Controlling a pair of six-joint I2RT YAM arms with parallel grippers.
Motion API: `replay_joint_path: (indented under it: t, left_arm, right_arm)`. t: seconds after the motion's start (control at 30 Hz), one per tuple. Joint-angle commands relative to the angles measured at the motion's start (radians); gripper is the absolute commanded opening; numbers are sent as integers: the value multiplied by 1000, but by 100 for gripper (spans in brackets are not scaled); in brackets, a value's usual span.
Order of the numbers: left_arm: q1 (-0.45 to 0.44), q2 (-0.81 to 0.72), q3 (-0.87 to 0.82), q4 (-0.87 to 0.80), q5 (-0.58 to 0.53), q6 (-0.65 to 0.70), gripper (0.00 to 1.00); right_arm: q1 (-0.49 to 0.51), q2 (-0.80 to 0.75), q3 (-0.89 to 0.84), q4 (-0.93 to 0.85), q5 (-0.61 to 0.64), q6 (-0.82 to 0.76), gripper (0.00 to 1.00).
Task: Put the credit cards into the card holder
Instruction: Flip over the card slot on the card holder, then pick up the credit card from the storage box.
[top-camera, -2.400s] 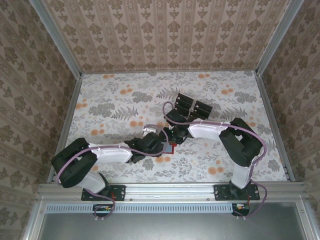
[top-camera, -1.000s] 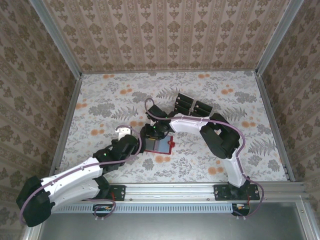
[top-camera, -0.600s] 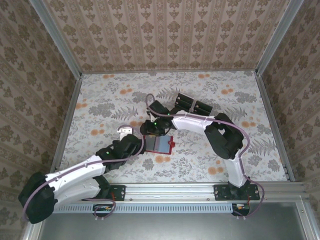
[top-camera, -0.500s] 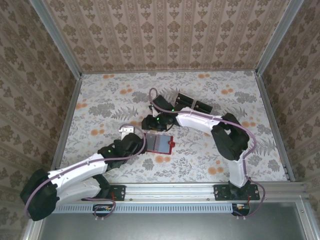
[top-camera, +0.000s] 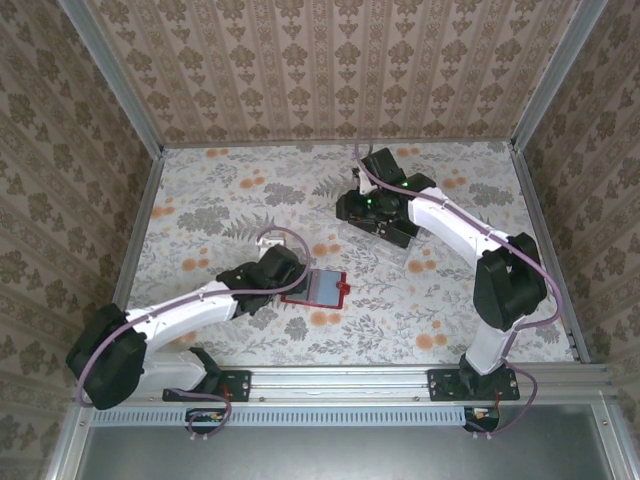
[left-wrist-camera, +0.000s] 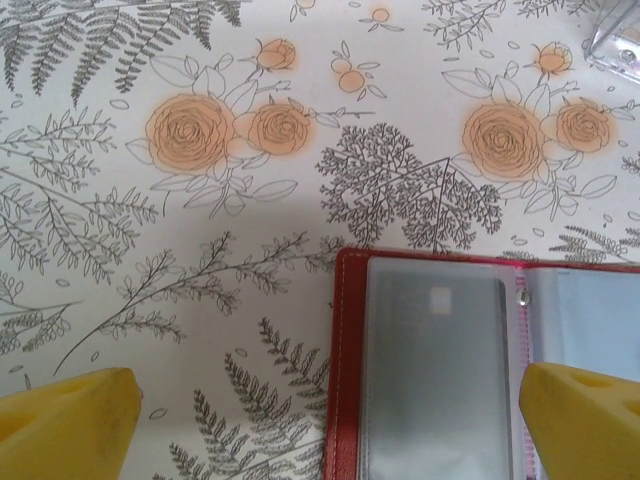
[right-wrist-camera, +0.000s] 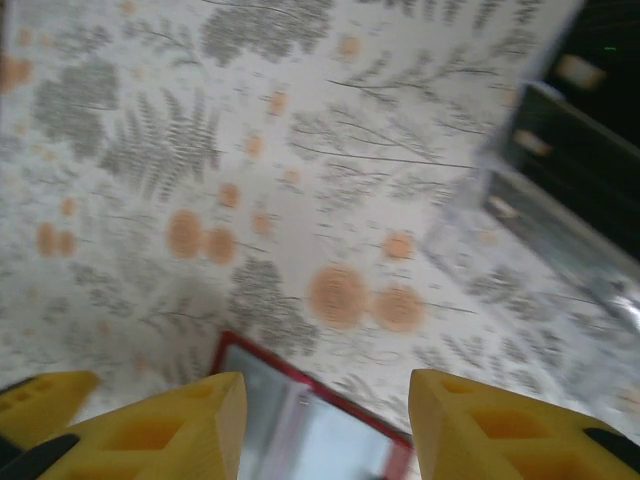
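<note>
The red card holder (top-camera: 318, 288) lies open and flat on the flowered table. Through the clear sleeve of its left page (left-wrist-camera: 435, 380) a grey card with a small light mark shows. My left gripper (top-camera: 288, 274) is at the holder's left edge, open (left-wrist-camera: 325, 425), its yellow fingertips straddling the left page without touching it. My right gripper (top-camera: 355, 210) hovers at the back over the clear tray, open with nothing between its fingers (right-wrist-camera: 325, 425). Black credit cards (right-wrist-camera: 585, 135) stand in that tray. From there the holder (right-wrist-camera: 300, 425) shows blurred below.
The clear plastic divided tray (top-camera: 400, 232) sits back right of centre; its corner (left-wrist-camera: 615, 45) shows in the left wrist view. Metal rails and patterned walls border the table. Open flowered surface lies left of and in front of the holder.
The right arm lifted away from the holder and swung back to the tray. The left gripper slid right, up to the holder's left edge. The holder stayed open in place.
</note>
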Motion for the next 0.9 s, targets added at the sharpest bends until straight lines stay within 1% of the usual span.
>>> replay_joint_path:
  t: [0.0,0.23,0.33,0.47,0.6,0.87]
  left_arm:
    - [23,30,49,-34,32,34,100]
    - [73,91,80,-26,94,53,100]
    - [87,114,99,-24,111,69,100]
    - [113,140,113,-15,144,89,100]
    - [138,151,111,-9,171,99,100]
    - [167,141,93,4,203,110,100]
  right_arm:
    - [-12,-24,61,-138,137,-142,47]
    - [-18,-20,116,-241,353,-328,47]
    - [-18,-11,124,-267,418,-400,47]
    - [-18,1,127,-288,480,-473,47]
    - [-18,20,139,-315,533,-511,47]
    - [-18,42,151,-349,579,-556,47]
